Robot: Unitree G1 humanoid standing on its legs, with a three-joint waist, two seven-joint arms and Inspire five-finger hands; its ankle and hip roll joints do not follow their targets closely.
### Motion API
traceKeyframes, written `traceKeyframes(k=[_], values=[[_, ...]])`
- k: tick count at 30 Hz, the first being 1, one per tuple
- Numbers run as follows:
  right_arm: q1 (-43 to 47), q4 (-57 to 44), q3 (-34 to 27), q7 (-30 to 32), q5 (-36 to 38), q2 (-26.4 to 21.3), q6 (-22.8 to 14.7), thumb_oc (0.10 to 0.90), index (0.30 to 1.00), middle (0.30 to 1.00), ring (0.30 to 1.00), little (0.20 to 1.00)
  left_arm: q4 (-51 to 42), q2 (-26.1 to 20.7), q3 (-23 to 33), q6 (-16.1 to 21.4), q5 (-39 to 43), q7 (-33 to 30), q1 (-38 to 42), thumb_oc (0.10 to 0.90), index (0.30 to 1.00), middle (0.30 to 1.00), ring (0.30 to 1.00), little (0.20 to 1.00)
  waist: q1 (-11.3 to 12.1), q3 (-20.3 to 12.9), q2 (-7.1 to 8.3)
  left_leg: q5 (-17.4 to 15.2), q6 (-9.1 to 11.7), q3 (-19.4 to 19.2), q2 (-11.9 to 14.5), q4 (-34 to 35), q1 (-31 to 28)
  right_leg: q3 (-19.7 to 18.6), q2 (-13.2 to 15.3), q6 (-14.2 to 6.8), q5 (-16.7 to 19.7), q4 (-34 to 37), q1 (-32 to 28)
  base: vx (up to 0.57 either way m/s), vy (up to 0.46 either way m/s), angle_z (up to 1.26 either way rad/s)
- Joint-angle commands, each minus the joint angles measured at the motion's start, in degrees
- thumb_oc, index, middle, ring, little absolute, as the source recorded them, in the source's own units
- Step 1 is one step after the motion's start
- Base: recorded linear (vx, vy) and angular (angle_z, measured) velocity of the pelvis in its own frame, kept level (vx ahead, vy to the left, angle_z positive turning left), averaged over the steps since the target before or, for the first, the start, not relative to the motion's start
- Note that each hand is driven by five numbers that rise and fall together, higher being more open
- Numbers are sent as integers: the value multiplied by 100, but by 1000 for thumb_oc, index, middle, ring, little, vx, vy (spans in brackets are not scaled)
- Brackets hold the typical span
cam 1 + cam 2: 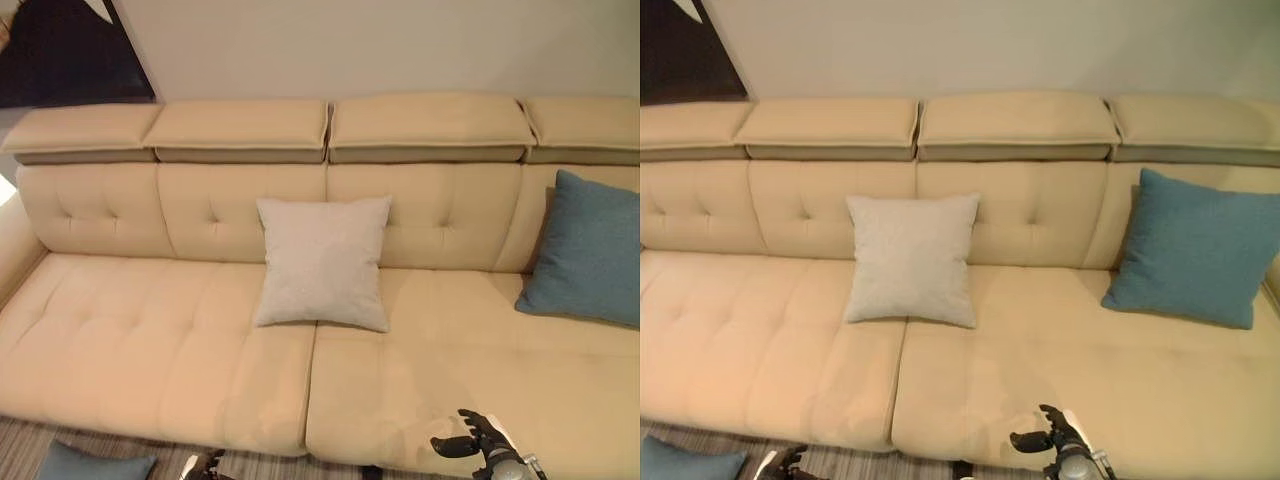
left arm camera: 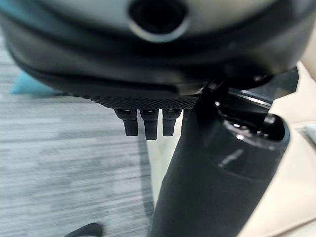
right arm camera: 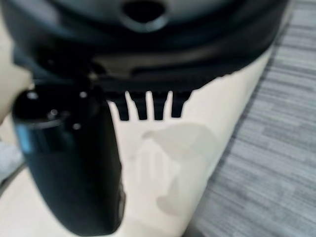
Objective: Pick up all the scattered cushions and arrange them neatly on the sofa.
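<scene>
A pale grey cushion [image 1: 322, 262] leans upright against the backrest at the middle of the beige sofa [image 1: 150, 340]. A blue cushion [image 1: 588, 250] leans at the sofa's right end. A second blue cushion [image 1: 95, 466] lies on the striped floor in front of the sofa's left part; its corner [image 2: 27, 86] also appears in the left wrist view. My left hand [image 1: 205, 465] hangs low over the floor just right of that cushion, fingers [image 2: 145, 124] straight and empty. My right hand [image 1: 475, 440] hovers over the seat's front edge, fingers [image 3: 148, 106] straight, holding nothing.
Grey striped carpet [image 2: 64, 163] runs along the sofa's front. The sofa's left seats [image 1: 730, 340] and the stretch between the two leaning cushions [image 1: 1040, 330] are bare. A dark panel [image 1: 60, 50] stands behind the sofa's left end.
</scene>
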State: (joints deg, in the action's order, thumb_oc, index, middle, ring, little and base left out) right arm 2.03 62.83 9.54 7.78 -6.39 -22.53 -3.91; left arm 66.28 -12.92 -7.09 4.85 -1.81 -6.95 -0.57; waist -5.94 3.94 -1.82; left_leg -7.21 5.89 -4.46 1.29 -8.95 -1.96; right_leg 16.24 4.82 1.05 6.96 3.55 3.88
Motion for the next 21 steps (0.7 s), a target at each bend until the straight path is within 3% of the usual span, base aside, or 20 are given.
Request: traceKeyframes(k=[1,6,7,8,12,13,14,15,17,19,20,21], values=[[278,125,49,140,-204,137,-37,800,900,900,900,900,-179,-313,2,160,-66,-125,-123,800,900,900,900,900,137,28,300,-412,-498,165,-503,689,-467,-315,-145,-890,-25,16,596,-300,160,39],[320,80,136,140,-287,199,8,800,900,900,900,900,-71,-367,44,138,-107,-195,-82,800,900,900,900,900,185,194,415,-176,-614,383,-637,927,-381,-437,-74,-1036,119,-198,858,-271,89,6],[396,53,174,140,-292,235,32,800,900,900,900,900,-47,-447,79,137,-37,-210,-1,800,900,900,900,900,167,344,445,-14,-687,499,-609,922,-207,-1066,-109,-1167,94,-609,1093,-358,39,10],[404,55,194,155,-304,219,41,800,900,900,900,900,-46,-475,69,135,-36,-232,23,800,900,900,900,900,188,400,435,29,-708,563,-596,894,-131,-1324,-158,-1169,3,-772,1107,-361,38,10],[373,90,189,162,-237,227,44,800,900,900,900,900,-53,-514,27,127,-7,-246,33,800,900,900,900,900,264,389,419,229,-740,684,-550,885,135,-1569,-187,-994,-372,-1219,915,-231,-21,35],[302,125,163,167,-169,267,24,800,900,900,900,900,-58,-520,-22,114,-7,-243,29,800,900,900,900,900,315,341,404,327,-742,817,-492,889,283,-1778,-219,-901,-611,-1658,747,-116,-44,46],[303,126,163,167,-169,268,24,800,900,900,900,900,-58,-522,-22,114,-7,-243,29,800,900,900,900,900,314,328,406,335,-742,817,-494,889,301,-1779,-217,-902,-602,-1653,761,-195,-135,62],[218,165,137,197,-85,341,18,800,900,900,900,900,-73,-553,-60,95,5,-244,39,800,900,900,900,900,351,267,450,422,-712,1051,-491,865,453,-2157,-321,-887,-829,-1898,515,-86,-90,54],[198,198,144,207,-70,385,21,800,900,900,900,900,-80,-560,-95,88,-14,-232,44,800,900,900,900,900,370,210,482,472,-674,1145,-479,866,552,-2278,-338,-891,-869,-1939,422,-111,-161,92],[262,108,241,230,-25,423,16,800,900,900,900,900,-122,-573,-126,73,39,-265,52,800,900,900,900,900,481,147,610,588,-606,1219,-446,902,764,-2352,-320,-817,-1073,-1315,7,-154,-246,73],[263,108,241,230,-25,424,16,800,900,900,900,900,-122,-574,-126,72,40,-265,52,800,900,900,900,900,479,149,611,590,-606,1221,-447,903,761,-2350,-318,-817,-1069,-1304,-1,-206,-289,15],[346,24,368,252,-52,428,10,800,900,900,900,900,-116,-560,-106,102,135,-295,53,800,900,900,900,900,542,118,641,721,-545,1209,-374,956,950,-2295,-365,-761,-1165,-846,-110,-192,-210,-4]])
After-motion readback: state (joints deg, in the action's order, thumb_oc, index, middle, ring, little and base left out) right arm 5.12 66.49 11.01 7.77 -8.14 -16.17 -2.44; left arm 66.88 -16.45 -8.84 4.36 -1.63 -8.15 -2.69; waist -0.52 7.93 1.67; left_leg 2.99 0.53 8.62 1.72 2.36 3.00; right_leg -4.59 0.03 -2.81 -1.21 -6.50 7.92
